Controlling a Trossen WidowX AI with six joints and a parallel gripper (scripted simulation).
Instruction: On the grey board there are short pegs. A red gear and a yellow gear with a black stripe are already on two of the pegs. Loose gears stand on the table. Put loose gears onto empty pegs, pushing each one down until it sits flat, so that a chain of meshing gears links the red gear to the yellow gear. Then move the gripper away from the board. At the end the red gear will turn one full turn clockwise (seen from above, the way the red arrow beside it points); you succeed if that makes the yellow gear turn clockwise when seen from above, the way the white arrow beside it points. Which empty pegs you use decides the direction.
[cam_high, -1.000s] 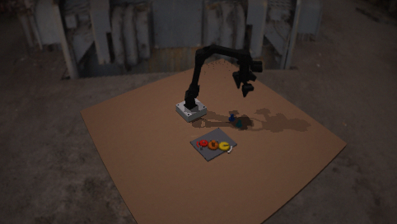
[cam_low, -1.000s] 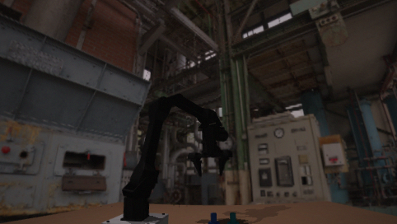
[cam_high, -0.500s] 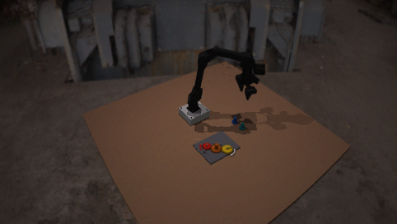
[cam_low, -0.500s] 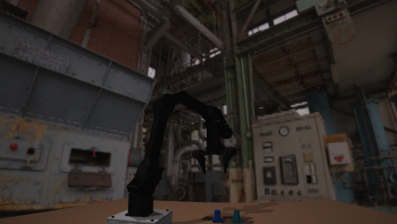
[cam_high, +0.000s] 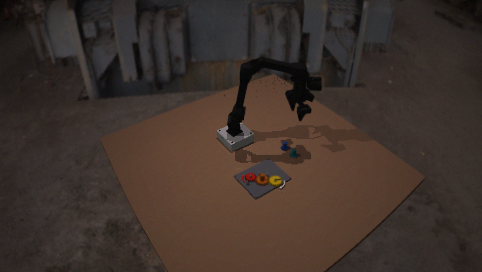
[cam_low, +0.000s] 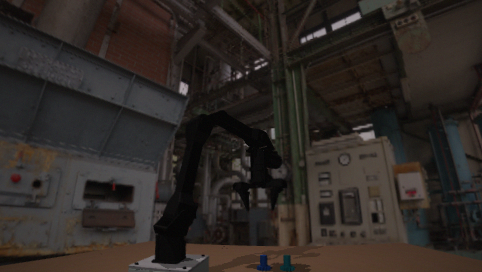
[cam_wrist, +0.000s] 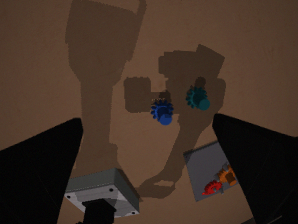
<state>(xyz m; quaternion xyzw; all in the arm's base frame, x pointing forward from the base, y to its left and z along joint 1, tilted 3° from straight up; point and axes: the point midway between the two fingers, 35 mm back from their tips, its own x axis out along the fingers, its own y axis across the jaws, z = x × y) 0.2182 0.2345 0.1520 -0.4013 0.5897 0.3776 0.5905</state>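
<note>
On the grey board sit a red gear, an orange gear and a yellow gear. The orange gear stands between the other two and looks in line with them; whether its teeth touch theirs is too small to tell. A blue gear and a teal gear stand upright on the table. My gripper is open and empty, high above the table near these two gears.
The arm's pale base stands behind the board. The brown table extends around them. A red arrow lies beside the red gear and a white arrow beside the yellow gear. Arm shadows cross the table.
</note>
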